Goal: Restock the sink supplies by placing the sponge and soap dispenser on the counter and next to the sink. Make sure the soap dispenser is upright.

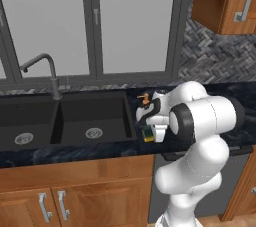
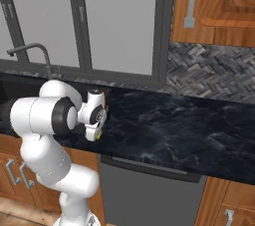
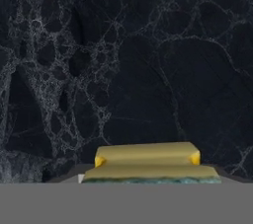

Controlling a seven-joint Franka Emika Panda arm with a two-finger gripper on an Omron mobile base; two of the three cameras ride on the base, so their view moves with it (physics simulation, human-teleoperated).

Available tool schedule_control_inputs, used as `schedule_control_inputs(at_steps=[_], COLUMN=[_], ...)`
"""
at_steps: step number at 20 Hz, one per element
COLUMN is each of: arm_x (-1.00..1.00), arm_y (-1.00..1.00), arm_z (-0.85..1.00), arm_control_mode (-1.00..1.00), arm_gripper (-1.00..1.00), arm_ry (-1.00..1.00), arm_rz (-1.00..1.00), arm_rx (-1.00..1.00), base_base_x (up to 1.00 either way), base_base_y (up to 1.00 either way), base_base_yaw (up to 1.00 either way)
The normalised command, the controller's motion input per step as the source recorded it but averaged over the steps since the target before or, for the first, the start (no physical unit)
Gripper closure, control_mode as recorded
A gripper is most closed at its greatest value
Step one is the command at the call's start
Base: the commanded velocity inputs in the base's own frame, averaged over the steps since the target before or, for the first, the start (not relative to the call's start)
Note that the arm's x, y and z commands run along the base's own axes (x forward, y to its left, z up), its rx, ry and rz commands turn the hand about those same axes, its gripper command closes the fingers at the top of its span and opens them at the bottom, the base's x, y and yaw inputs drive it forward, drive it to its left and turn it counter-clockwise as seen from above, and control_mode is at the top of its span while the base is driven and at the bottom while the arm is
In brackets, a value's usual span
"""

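The small yellow sponge with a dark green scrubbing top (image 1: pixel 148 134) sits in the white arm's pincer (image 1: pixel 149 135), over the black marble-look counter with pale veins (image 1: pixel 235 96), just right of the black double sink (image 1: pixel 65 118); no writing can be read on it; the jaws are partly open and pinch the sponge (image 3: pixel 148 164) from both sides; I cannot tell if it touches the counter (image 3: pixel 123 60); the small dark soap bottle with an orange pump (image 1: pixel 144 101) stands upright on the counter behind the pincer, near the sink's right edge.
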Motion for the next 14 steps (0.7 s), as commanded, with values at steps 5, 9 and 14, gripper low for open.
schedule_control_inputs(at_steps=[5,9,14], arm_x=[0.00,0.00,-0.01], arm_y=[0.00,0.00,0.00], arm_z=[0.01,0.30,0.31], arm_control_mode=[-1.00,-1.00,-1.00], arm_gripper=[-1.00,-1.00,-1.00], arm_ry=[-0.04,-0.04,0.00], arm_rz=[0.00,0.00,0.00], arm_rx=[0.00,0.00,0.00], base_base_x=[0.00,0.00,0.00], base_base_y=[0.00,0.00,0.00], base_base_yaw=[0.00,0.00,0.00])
